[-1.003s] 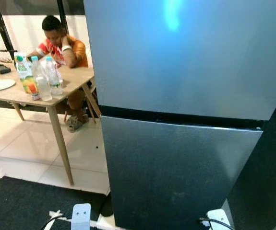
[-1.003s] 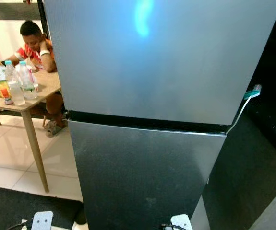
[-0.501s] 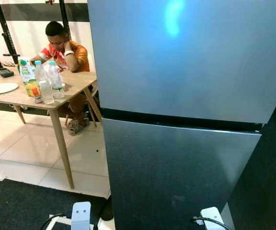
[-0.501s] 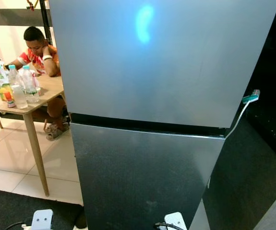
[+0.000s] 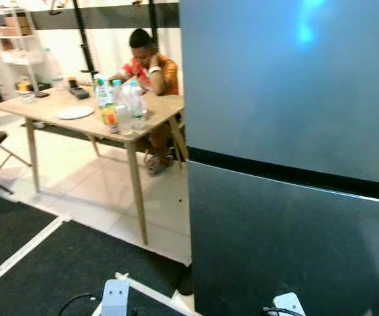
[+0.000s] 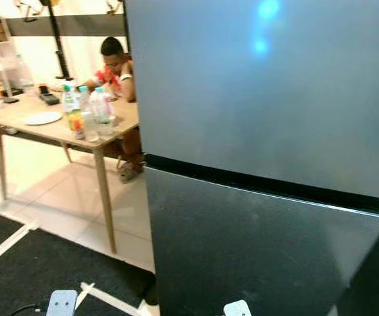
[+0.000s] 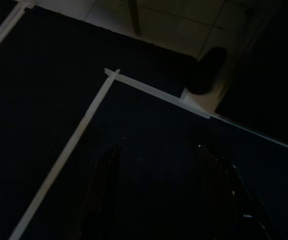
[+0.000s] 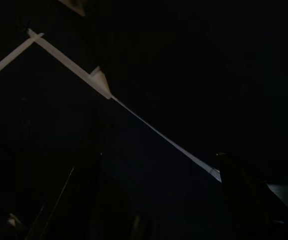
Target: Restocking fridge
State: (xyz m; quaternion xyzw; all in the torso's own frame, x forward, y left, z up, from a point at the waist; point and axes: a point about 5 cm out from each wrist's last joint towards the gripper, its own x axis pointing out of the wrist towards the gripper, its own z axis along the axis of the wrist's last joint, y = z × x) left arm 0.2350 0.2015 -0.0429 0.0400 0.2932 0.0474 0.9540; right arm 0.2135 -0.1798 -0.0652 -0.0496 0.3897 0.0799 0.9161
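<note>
fridge [image 5: 294, 131] doors closed; bottles [image 5: 128, 105] and juice carton [image 5: 103, 105] sit on the table [image 5: 57, 122]. both grippers hang released, empty. restocking not begun.

We see our left gripper [image 7: 159, 165] with fingers spread apart over a dark mat [image 7: 149, 130] crossed by white tape lines [image 7: 68, 145], pale tiles [image 7: 184, 25] beyond.
</note>
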